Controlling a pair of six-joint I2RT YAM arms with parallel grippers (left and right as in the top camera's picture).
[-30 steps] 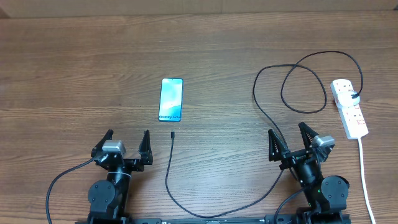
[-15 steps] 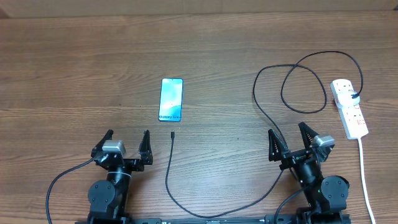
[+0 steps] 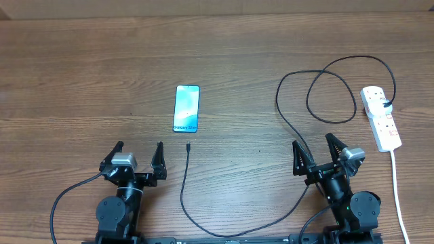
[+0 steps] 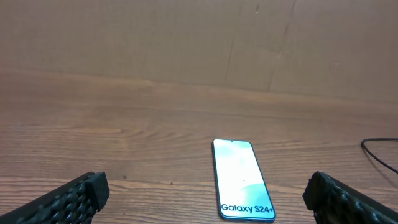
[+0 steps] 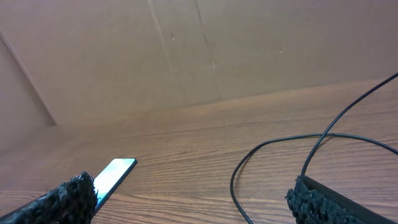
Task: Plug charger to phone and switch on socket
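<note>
Phone (image 3: 187,108) lies screen-up, left of centre. Charger (image 3: 182,193) tip sits just off its near end, not touching; cable loops right to socket (image 3: 381,118) at right edge. Left gripper (image 3: 140,148), right gripper (image 3: 313,142): jaws released, empty, near edge.

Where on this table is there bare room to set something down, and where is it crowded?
Bare: the whole stretch left of the phone, the far strip beyond it, and the middle between phone and charger loops. Crowded: the right side, where the charger runs to the socket.
</note>
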